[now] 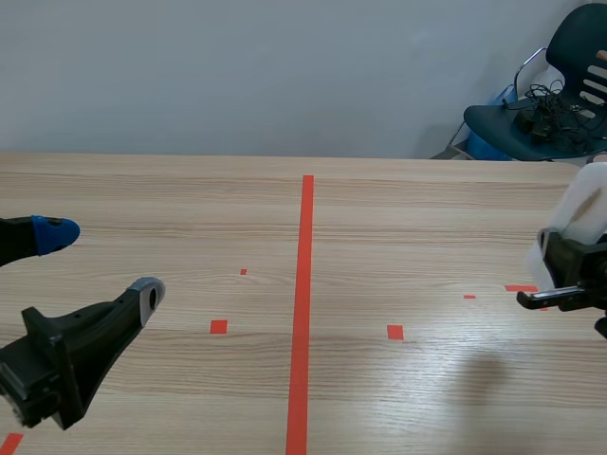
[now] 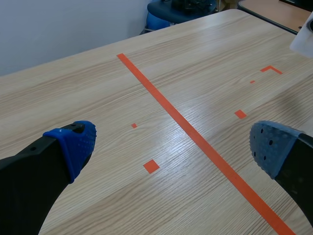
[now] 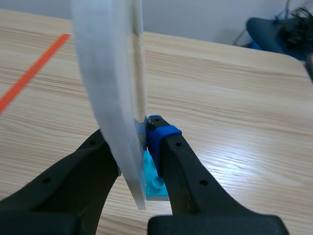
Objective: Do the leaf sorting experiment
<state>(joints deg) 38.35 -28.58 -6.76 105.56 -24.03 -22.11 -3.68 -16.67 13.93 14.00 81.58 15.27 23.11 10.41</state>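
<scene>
No leaves show in any view. At the table's right edge my right gripper (image 1: 558,281) is shut on a white flat thing (image 1: 588,210) that stands on edge. In the right wrist view this white thing (image 3: 110,73) rises between the two fingers, with a small light-blue piece (image 3: 154,182) low against it by the blue pad. Over the table's left side my left gripper (image 1: 102,263) stands open and holds nothing. The left wrist view shows only wood and tape between the left gripper's (image 2: 174,147) two blue pads.
A wooden table (image 1: 398,218) carries an orange-red tape line down its middle and small tape squares. Beyond its far right corner stands a dark chair (image 1: 560,95) with black cables on the seat. A grey wall runs behind the table.
</scene>
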